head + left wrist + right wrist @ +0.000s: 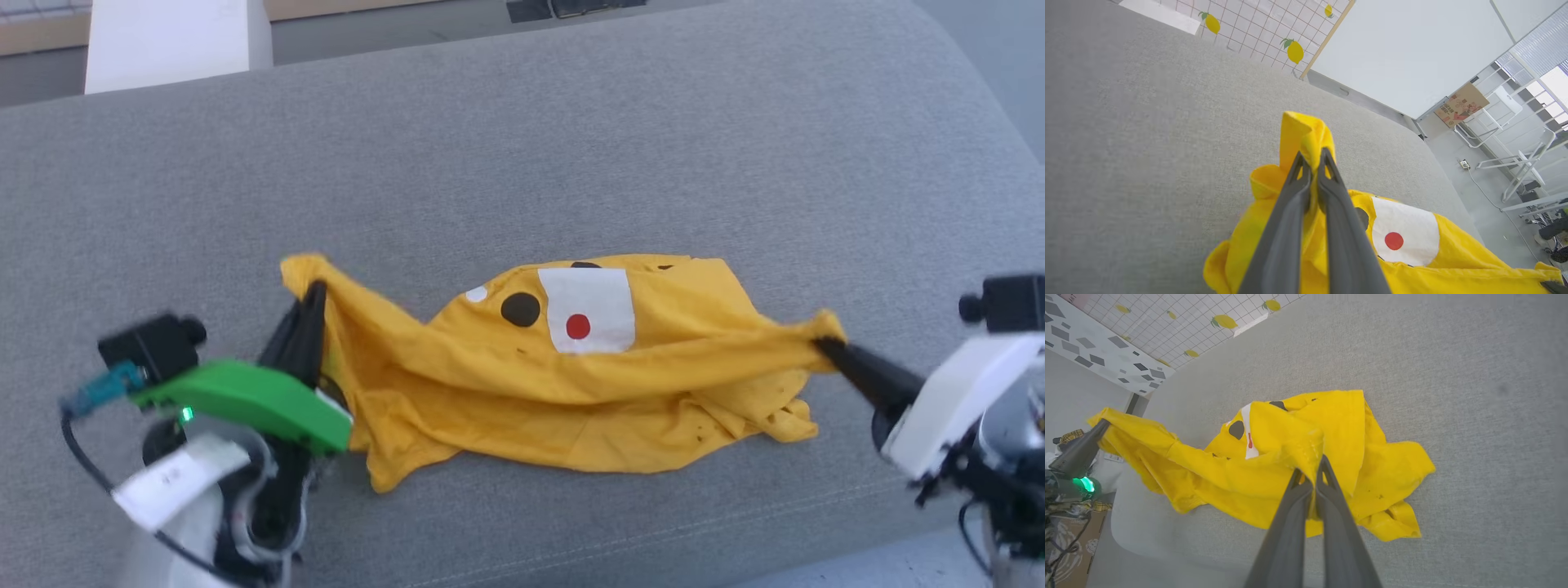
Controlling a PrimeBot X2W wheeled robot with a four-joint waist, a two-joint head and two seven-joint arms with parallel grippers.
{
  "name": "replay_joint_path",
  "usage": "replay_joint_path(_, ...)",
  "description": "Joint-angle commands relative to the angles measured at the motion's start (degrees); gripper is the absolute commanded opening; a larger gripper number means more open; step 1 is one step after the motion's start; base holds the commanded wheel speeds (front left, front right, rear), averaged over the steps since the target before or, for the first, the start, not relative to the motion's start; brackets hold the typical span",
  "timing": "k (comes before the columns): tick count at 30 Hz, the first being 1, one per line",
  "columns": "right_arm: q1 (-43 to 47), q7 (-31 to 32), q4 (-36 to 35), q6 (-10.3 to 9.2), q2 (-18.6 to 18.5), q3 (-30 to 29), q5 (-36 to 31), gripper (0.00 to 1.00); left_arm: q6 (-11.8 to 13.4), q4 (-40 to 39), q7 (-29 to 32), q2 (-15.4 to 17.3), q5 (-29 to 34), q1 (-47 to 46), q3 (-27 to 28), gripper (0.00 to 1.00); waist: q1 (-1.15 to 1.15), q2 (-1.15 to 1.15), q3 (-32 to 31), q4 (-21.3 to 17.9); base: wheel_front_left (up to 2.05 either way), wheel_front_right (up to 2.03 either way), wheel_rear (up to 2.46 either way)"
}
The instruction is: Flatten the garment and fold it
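Observation:
The garment (563,384) is a mustard-yellow T-shirt, crumpled and stretched sideways across the grey cushion (522,147). Its white patch with a red dot faces up, with black dots beside it. My left gripper (314,294) is shut on the shirt's left end, lifting a fold of cloth; the left wrist view shows the cloth pinched between my left gripper's (1312,157) fingers. My right gripper (823,341) is shut on the shirt's right end. In the right wrist view, yellow fabric (1274,457) bunches at the tips of my right gripper (1310,465), and the left gripper (1102,424) holds the far corner.
The cushion's front edge runs just below the grippers, with floor (898,563) at the lower right. A white block (171,41) stands behind the cushion at the upper left. A tiled wall with lemon prints (1265,24) and white racks (1515,155) lie beyond.

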Motion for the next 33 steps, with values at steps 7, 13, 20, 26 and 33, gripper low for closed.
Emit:
replay_joint_path(7, -20.28, 6.41, 7.24, 0.2, -4.85, -1.33, -2.37, 0.0, -3.73, 7.25, 6.78, 5.67, -0.38, -23.14, 0.17, 0.0, 0.0, 0.0, 5.19, 2.0, 0.0, 0.0, 0.0)
replay_joint_path(13, -41.29, 9.04, 15.16, 0.2, -4.84, -3.66, -10.18, 0.0, -2.74, 19.15, 9.23, 7.12, 3.38, -47.0, -0.62, 0.0, 0.0, 0.0, 12.26, 2.67, 0.0, 0.0, 0.0)
replay_joint_path(20, -63.84, 3.71, 24.16, 0.2, -0.71, -7.63, -21.75, 0.0, 0.47, 28.8, 7.23, 7.75, 8.95, -71.06, -1.08, 0.0, 0.0, 0.0, 20.16, 1.55, 0.0, 0.0, 0.0)
replay_joint_path(26, -77.44, -2.88, 27.71, 0.2, 1.32, -11.02, -26.72, 0.0, 1.91, 32.22, 1.15, 6.23, 11.61, -86.95, -0.68, 0.0, 0.0, 0.0, 24.52, 1.14, 0.0, 0.0, 0.0)
replay_joint_path(33, -84.76, -11.48, 31.95, 0.2, 2.66, -10.9, -27.11, 0.0, 0.17, 34.67, -7.88, 5.15, 11.98, -96.95, 0.47, 0.0, 0.0, 0.0, 26.48, 0.99, 0.0, 0.0, 0.0)
